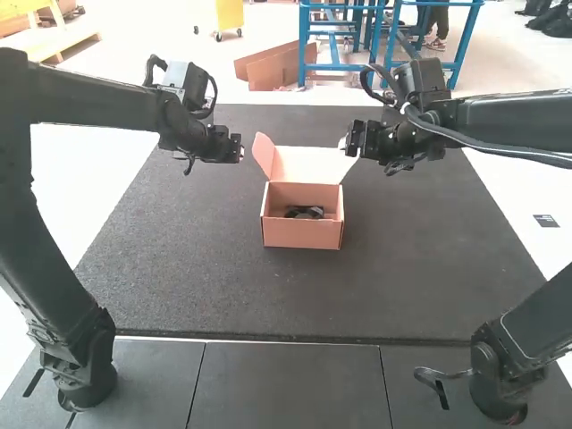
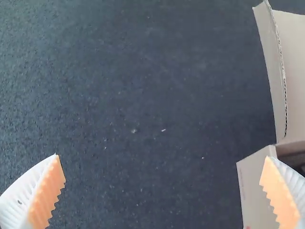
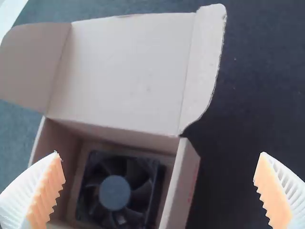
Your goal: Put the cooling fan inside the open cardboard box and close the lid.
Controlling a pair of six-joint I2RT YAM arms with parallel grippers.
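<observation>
1. Mat (image 1: 161,232), dark and felt-like, covers the table's middle; the cardboard box (image 1: 302,234) sits near its centre, opening upward.
2. Lid (image 1: 308,165) rises from the box's far edge, still open, with a side flap at each end; its hinge, and so its long axis, runs from left to right across the table.
3. Left gripper (image 1: 234,148) hangs just beside the lid's left flap, fingers spread wide with nothing between them; its wrist camera catches the flap's edge off to one side.
4. Right gripper (image 1: 350,140) hangs near the lid's right upper corner, also spread and empty; its wrist camera looks at a slant down on the lid and into the box.
5. Cooling fan (image 3: 116,191) already lies flat on the box floor, blades up; what remains, as I judge it, is the closing; the lid must swing toward the near side; both arms are about equally near, but the right looks better lined up to push.
</observation>
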